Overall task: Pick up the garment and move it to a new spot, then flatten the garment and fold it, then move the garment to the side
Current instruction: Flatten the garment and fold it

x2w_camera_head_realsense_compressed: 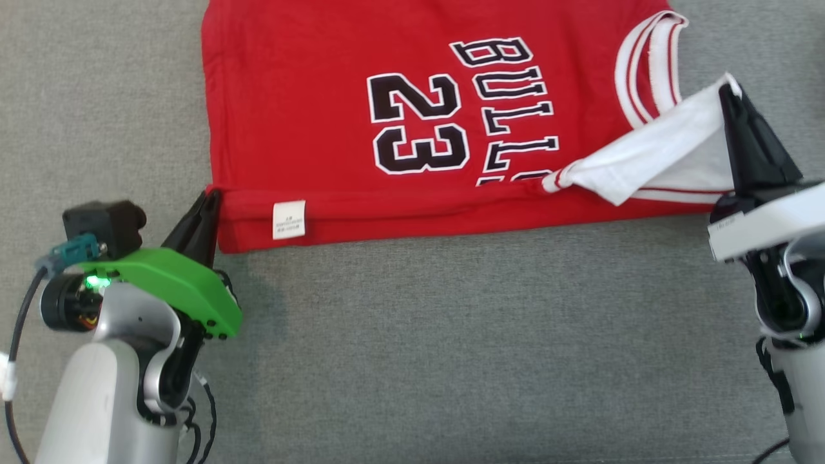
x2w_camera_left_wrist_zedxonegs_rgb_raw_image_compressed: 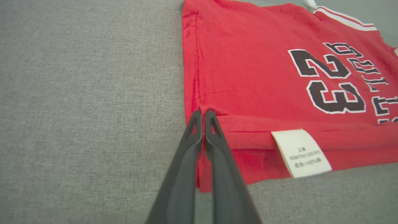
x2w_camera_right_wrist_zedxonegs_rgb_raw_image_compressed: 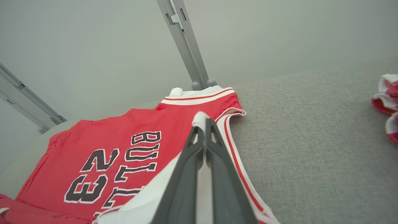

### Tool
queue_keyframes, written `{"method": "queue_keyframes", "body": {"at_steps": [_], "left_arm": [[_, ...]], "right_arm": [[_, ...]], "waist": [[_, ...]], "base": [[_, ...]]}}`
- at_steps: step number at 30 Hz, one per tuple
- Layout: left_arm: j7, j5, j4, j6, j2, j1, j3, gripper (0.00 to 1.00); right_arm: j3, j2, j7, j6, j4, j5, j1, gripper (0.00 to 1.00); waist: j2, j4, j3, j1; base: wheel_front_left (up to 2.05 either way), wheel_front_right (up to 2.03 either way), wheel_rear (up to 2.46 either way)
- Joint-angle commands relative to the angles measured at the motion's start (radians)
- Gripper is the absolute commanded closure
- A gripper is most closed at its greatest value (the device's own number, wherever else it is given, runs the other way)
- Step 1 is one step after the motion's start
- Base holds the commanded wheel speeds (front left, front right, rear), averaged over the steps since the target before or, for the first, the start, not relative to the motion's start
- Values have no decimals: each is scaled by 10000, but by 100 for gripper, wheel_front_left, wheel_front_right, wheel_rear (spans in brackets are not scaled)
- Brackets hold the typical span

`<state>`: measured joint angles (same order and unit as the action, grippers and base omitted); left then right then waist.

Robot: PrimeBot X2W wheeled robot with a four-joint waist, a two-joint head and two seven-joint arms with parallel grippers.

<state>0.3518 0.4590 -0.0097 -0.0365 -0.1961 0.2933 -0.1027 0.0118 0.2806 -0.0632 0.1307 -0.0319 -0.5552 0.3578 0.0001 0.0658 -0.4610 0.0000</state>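
The garment (x2w_camera_head_realsense_compressed: pixel 309 96) is a red jersey with white trim and a black "23", lying flat on the grey cloth surface with its near long edge folded over. My left gripper (x2w_camera_head_realsense_compressed: pixel 209 196) is shut on the garment's near left corner; in the left wrist view its tips (x2w_camera_left_wrist_zedxonegs_rgb_raw_image_compressed: pixel 203 113) pinch the red hem (x2w_camera_left_wrist_zedxonegs_rgb_raw_image_compressed: pixel 242 133). My right gripper (x2w_camera_head_realsense_compressed: pixel 728 90) is shut on the white sleeve (x2w_camera_head_realsense_compressed: pixel 651 161), lifted off the surface and drawn over the red body. Seen from the right wrist, white cloth (x2w_camera_right_wrist_zedxonegs_rgb_raw_image_compressed: pixel 200 119) sticks out between the closed tips.
A white care label (x2w_camera_head_realsense_compressed: pixel 289 219) hangs on the folded near edge. Grey metal frame legs (x2w_camera_right_wrist_zedxonegs_rgb_raw_image_compressed: pixel 186 46) stand beyond the far end of the surface. A small red-and-white bundle (x2w_camera_right_wrist_zedxonegs_rgb_raw_image_compressed: pixel 387 104) lies at the right. Bare grey surface (x2w_camera_head_realsense_compressed: pixel 451 354) lies in front of the garment.
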Motion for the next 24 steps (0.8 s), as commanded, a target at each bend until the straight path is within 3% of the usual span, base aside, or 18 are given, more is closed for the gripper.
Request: {"method": "queue_keyframes", "body": {"at_steps": [1, 6, 7, 9, 10, 11, 12, 17, 24], "left_arm": [[-41, 82, 185, -78, 24, 347, -11, 100], [-283, 185, 894, -360, 90, 1149, -180, 100], [-345, 230, 1024, -405, 124, 1238, -204, 94], [-507, 278, 1254, -494, 165, 1417, -314, 64], [-660, 297, 1337, -520, 220, 1519, -330, 0], [-802, 275, 1395, -526, 246, 1566, -339, 0], [-1023, 174, 1467, -518, 253, 1591, -333, 0], [-2447, -225, 1503, -205, 474, 1335, -218, 0], [-5166, -1696, 1232, 631, 466, 749, -233, 0]], "right_arm": [[-75, 95, 145, 0, 303, -95, 391, 100], [-419, 407, 644, 0, 1884, -180, 1523, 100], [-444, 416, 766, 0, 2138, -235, 1689, 100], [-551, 410, 1028, 0, 2685, -360, 1960, 100], [-642, 482, 1256, 0, 2897, -303, 2090, 96], [-728, 507, 1463, 0, 3037, -295, 2186, 52], [-846, 554, 1773, 0, 3197, -188, 2271, 0], [-1367, 658, 3015, 0, 3454, 603, 2185, 0], [-841, 212, 3277, 0, 2281, 2167, 1121, 0]], "waist": [[-1, 263, -250, 0], [-1, 355, -350, 0], [-1, 364, -348, 0], [-1, 362, -341, 0], [-1, 355, -330, 0], [-1, 346, -317, 0], [-1, 330, -297, 0], [-1, 178, -100, 0], [-1, -80, 298, 0]], "base": [[0, 0, 0], [0, 0, 0], [0, 0, 0], [0, 0, 0], [0, 0, 0], [0, 0, 0], [0, 0, 0], [0, 0, 0], [0, 0, 0]]}}
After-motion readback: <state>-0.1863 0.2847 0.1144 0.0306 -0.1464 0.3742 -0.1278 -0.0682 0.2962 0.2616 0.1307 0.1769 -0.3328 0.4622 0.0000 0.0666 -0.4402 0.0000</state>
